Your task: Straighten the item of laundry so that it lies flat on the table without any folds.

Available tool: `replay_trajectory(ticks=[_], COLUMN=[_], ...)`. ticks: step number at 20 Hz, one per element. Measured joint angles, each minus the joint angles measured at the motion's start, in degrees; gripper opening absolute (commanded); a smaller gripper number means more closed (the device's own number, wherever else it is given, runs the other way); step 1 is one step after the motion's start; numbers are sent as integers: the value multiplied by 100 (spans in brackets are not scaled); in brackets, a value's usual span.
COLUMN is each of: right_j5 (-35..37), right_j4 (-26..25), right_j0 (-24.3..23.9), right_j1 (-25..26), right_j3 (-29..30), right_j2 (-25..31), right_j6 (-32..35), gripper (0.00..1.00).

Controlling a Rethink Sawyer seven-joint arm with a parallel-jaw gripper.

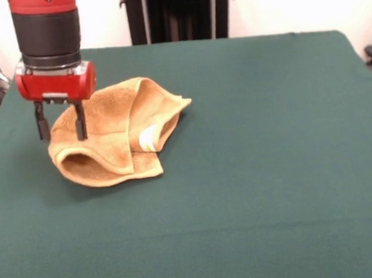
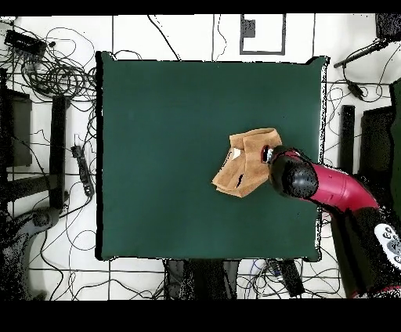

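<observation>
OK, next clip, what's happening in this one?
A red and black Sawyer arm is working on an orange-tan towel that lies crumpled and folded over itself on the green table. Its pincer hangs open at the towel's edge, fingers pointing down, holding nothing. The towel is not yet flat.

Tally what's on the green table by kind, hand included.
Towel, orange-tan, crumpled with folds: 1
White label on the towel: 1
Robot hand, fingers apart over the towel's edge: 1
Table, green cloth: 1
Total: 4
</observation>
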Motion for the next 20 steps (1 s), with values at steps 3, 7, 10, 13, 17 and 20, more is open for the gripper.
replay_trajectory(ticks=[3,7,10,13,17,20], right_j5=[-1,-1,-1,-1,-1,1], right_j4=[-74,-185,-251,-291,-387,-439], right_j0=[-4,-4,2,21,68,102], right_j1=[165,380,546,658,752,779], right_j3=[-179,-357,-482,-576,-689,-742], right_j2=[5,7,7,7,7,6], right_j6=[0,0,0,0,0,0], gripper=[100,100,100,100,100,100])
